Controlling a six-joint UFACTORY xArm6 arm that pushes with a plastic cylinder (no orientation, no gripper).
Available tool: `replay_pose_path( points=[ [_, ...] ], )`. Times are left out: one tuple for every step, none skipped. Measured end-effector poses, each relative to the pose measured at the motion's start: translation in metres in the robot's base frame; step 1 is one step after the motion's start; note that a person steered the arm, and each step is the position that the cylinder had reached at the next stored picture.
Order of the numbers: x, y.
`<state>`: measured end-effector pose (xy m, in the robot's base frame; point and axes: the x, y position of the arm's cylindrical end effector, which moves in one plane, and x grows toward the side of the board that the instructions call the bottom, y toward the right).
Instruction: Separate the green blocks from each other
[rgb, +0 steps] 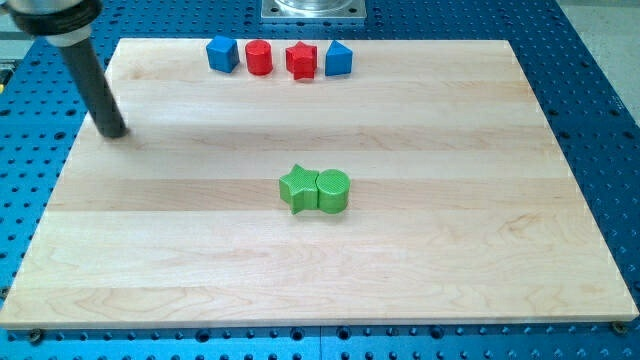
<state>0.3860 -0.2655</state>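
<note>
Green on pale wood: the green star-shaped block (297, 188) and the green cylinder block (334, 191) sit side by side near the middle of the light wooden surface (480, 260), the star on the view's left, the cylinder on the view's right. Their sides touch; no gap shows between them.

Taking the green pair as landmark: my tip (116, 131), the lower end of the straight dark rod, stands well apart from it, up and toward the view's left, close to the surface's left edge. It touches no block. End effector: a bare rod with no jaws, so there is no wide or narrow setting to record, and it holds nothing.

Also relative to the green pair, a row of four lies well apart toward the view's top, along the far edge: blue cube block (222, 53), red cylinder block (259, 57), red star-shaped block (301, 60), blue triangular block (339, 59).

Progress, as judged: separation not yet begun. Greens in contact. Left to do: bring the tip across to the pair, then push one green block clear of the other. Bare surface lies all around the pair.
</note>
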Motion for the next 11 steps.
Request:
replay_pose_path(
  points=[
    [0.016, -0.010],
    [0.023, -0.013],
    [0.027, -0.017],
    [0.027, -0.017],
    [0.027, -0.017],
    [0.035, -0.004],
    [0.045, 0.047],
    [0.046, 0.089],
    [0.026, 0.136],
    [0.012, 0.204],
    [0.042, 0.250]
  ],
)
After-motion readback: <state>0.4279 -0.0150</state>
